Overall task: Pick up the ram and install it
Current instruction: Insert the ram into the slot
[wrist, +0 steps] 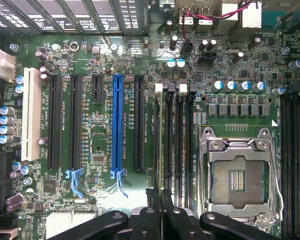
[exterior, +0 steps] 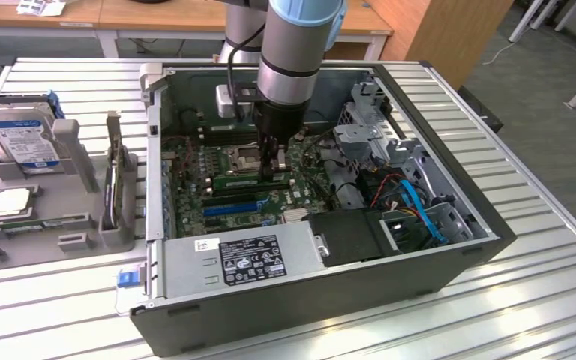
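The ram (exterior: 248, 181) is a long green stick standing on edge along the black memory slots (wrist: 177, 140) of the motherboard, inside the open computer case (exterior: 468, 247). My gripper (exterior: 273, 171) reaches straight down into the case and its fingers are shut on the ram's top edge near its end on the exterior view's right. In the wrist view the black fingers (wrist: 150, 220) sit pressed together over those slots, beside the empty CPU socket (wrist: 237, 180). Whether the ram is fully seated cannot be told.
A grey holder (exterior: 78, 240) at the exterior view's left carries a blue-labelled hard drive (exterior: 20, 139) and a square silver CPU chip (exterior: 13, 201). Inside the case, the power supply (exterior: 238, 259), drive cage (exterior: 368, 124) and blue cables (exterior: 418, 210) crowd the gripper's surroundings.
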You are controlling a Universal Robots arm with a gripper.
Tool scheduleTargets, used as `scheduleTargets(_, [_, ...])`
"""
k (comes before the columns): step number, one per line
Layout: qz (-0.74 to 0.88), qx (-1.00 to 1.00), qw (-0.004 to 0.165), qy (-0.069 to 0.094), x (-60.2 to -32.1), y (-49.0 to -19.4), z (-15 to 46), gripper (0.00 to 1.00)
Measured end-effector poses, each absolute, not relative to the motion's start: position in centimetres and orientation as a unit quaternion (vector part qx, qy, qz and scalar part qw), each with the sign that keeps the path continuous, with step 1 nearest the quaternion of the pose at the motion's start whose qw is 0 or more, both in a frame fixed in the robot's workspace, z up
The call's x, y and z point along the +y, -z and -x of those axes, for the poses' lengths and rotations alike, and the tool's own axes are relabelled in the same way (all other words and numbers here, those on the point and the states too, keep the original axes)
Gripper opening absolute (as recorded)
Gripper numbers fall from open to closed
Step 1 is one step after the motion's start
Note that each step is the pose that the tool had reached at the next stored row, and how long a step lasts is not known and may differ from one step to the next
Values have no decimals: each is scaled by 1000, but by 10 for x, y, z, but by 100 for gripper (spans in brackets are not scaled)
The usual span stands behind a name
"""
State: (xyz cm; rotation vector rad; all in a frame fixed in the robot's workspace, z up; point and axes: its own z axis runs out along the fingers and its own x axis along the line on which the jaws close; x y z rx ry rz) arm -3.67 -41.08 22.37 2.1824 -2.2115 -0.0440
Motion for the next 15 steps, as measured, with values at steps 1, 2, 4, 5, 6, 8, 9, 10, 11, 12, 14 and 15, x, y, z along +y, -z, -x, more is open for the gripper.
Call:
scheduleTargets(1, [-702,-711,17,14,-411,-224,37,12])
scheduleTargets(2, [-703,-710,17,14,-411,-224,37,12])
scheduleTargets(4, [-704,-710,17,14,-411,-224,37,12])
scheduleTargets(5, [-705,-709,17,14,-411,-224,37,12])
scheduleTargets(6, [-705,-709,17,14,-411,-224,37,12])
scheduleTargets(8, [-706,-708,17,14,-411,-224,37,12])
scheduleTargets(9, [-706,-708,17,14,-411,-224,37,12])
scheduleTargets(10, [-706,-708,17,14,-411,-224,37,12])
scheduleTargets(11, [-706,-708,17,14,-411,-224,37,12])
scheduleTargets(12, [-706,-708,17,14,-411,-224,37,12])
scheduleTargets(14, [-706,-708,17,14,-411,-223,37,12])
scheduleTargets(15, [-706,-708,17,14,-411,-223,37,12])
